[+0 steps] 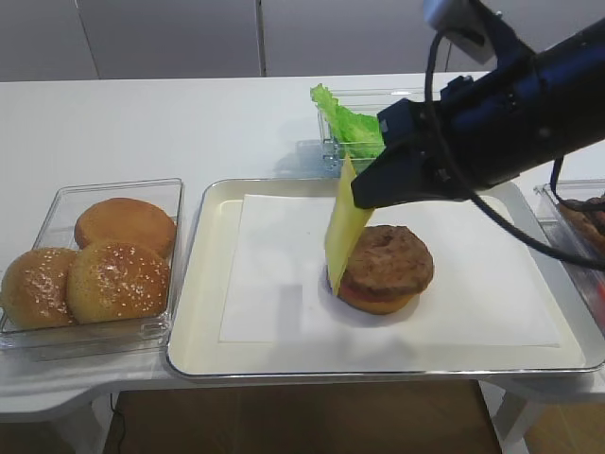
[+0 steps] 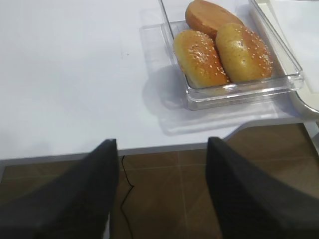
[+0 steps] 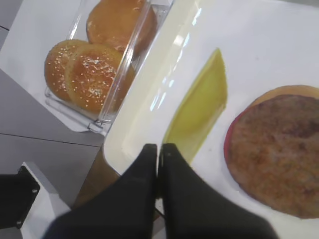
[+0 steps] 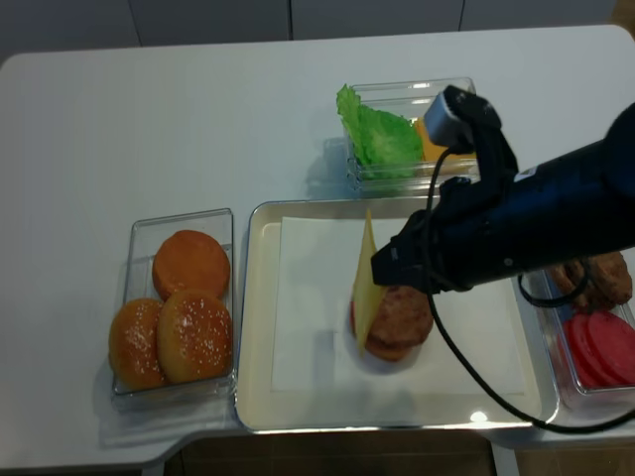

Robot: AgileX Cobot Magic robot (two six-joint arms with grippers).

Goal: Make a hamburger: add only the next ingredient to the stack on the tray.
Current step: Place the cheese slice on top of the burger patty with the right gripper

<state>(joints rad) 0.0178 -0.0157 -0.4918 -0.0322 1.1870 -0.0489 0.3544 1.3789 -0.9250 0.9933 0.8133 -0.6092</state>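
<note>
Over tray [image 1: 213,284], right hand [image 3: 158,154] pinches cheese slice [image 1: 345,227] edge-on beside patty stack [image 1: 388,270]; no readable labels.

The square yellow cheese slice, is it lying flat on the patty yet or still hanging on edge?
Hanging on edge. The yellow cheese slice dangles from the shut right gripper, beside the brown patty.

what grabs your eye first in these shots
The yellow cheese slice hangs on edge from the right gripper, whose jaws are pinched shut on its top, just left of the stack in the middle of the tray. Three buns sit in a clear container left of the tray.
</note>
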